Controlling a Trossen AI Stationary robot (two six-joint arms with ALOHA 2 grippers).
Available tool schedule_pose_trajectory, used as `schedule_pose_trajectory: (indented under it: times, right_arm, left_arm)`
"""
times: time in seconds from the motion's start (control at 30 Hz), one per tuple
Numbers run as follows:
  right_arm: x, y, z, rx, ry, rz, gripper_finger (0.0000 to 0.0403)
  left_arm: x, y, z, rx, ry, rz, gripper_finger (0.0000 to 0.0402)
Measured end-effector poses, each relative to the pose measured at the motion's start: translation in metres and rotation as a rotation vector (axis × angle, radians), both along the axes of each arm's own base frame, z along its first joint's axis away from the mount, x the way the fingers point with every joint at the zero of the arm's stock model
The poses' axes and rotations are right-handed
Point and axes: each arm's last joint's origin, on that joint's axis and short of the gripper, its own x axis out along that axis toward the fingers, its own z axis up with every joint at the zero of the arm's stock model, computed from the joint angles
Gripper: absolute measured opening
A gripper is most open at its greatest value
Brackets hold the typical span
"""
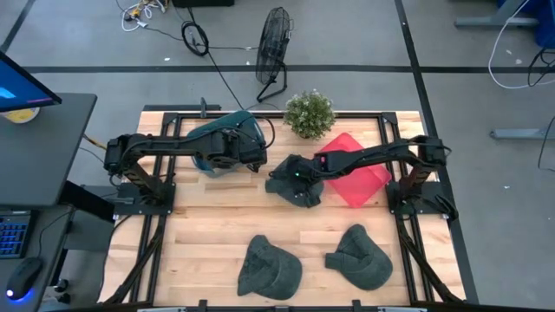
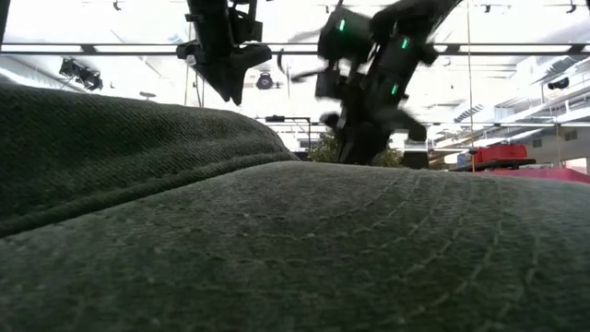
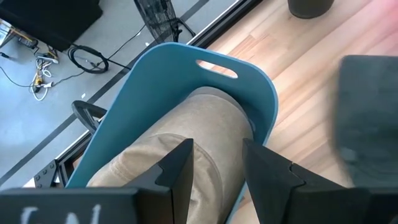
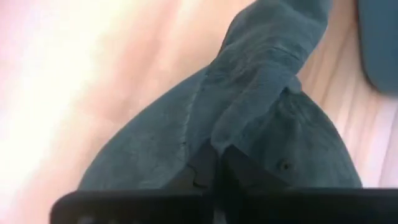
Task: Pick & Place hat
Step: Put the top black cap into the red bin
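A dark green hat (image 1: 293, 184) sits near the table's middle, between the blue bin (image 1: 227, 137) and the red bin (image 1: 357, 173). My right gripper (image 1: 305, 173) is over it and shut on it; the right wrist view shows the hat (image 4: 261, 118) spreading away from the fingers. My left gripper (image 1: 253, 158) hovers open at the blue bin (image 3: 149, 81), its fingers (image 3: 180, 165) standing above a tan hat (image 3: 186, 137) that lies inside. Two more dark hats (image 1: 269, 264) (image 1: 360, 257) rest on the table's near part. My right gripper pinches a raised fold of the dark green hat's crown (image 4: 214, 140) between its two shut fingers (image 4: 208, 171), coming from above at a slant from the table's right. The cloth bunches at the fingers. Whether the hat's underside touches the table cannot be seen.
A potted plant (image 1: 310, 113) stands at the far edge between the bins. One near hat (image 2: 295, 240) fills the low view's foreground and hides the tabletop. A fan (image 1: 273, 48) and cables lie on the floor beyond. Bare wood (image 1: 217, 217) shows mid-table.
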Motion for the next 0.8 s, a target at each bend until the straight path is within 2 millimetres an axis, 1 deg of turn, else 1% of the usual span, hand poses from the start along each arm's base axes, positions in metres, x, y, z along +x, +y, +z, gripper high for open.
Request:
schedule_pose_trajectory:
  times: [0.1, 0.2, 0.27, 0.37, 0.47, 0.53, 0.63, 0.7, 0.8]
  right_arm:
    - [-0.007, 0.017, 0.027, -0.012, -0.002, 0.018, 0.0005]
    - [-0.020, 0.033, 0.056, -0.098, -0.022, -0.027, 0.0007]
    - [-0.032, 0.042, 0.076, -0.163, -0.033, -0.049, 0.0005]
    - [-0.055, 0.049, 0.100, -0.247, -0.040, -0.091, 0.0004]
    - [-0.079, 0.047, 0.118, -0.266, -0.048, -0.183, 0.0004]
    - [-0.095, 0.042, 0.123, -0.244, -0.032, -0.251, 0.0003]
    - [-0.115, 0.033, 0.120, -0.229, -0.007, -0.349, 0.0003]
    - [-0.127, 0.027, 0.112, -0.240, -0.008, -0.418, 0.0002]
    - [-0.145, 0.019, 0.091, -0.244, 0.039, -0.477, 0.0002]
  left_arm:
    - [0.000, 0.000, 0.000, 0.000, -0.003, 0.000, 0.0140]
    - [0.001, 0.000, 0.000, 0.001, -0.006, 0.000, 0.0140]
    - [0.001, 0.000, 0.000, 0.000, -0.009, -0.001, 0.0140]
    - [0.001, 0.000, 0.001, 0.000, -0.012, -0.001, 0.0140]
    - [0.001, 0.000, 0.001, 0.001, -0.014, 0.000, 0.0140]
    - [0.001, 0.000, 0.001, 0.001, -0.015, 0.000, 0.0140]
    - [0.001, 0.000, 0.001, 0.001, -0.015, 0.000, 0.0140]
    - [0.001, 0.000, 0.001, 0.001, -0.016, 0.000, 0.0140]
    - [0.001, 0.000, 0.001, 0.001, -0.016, 0.000, 0.0140]
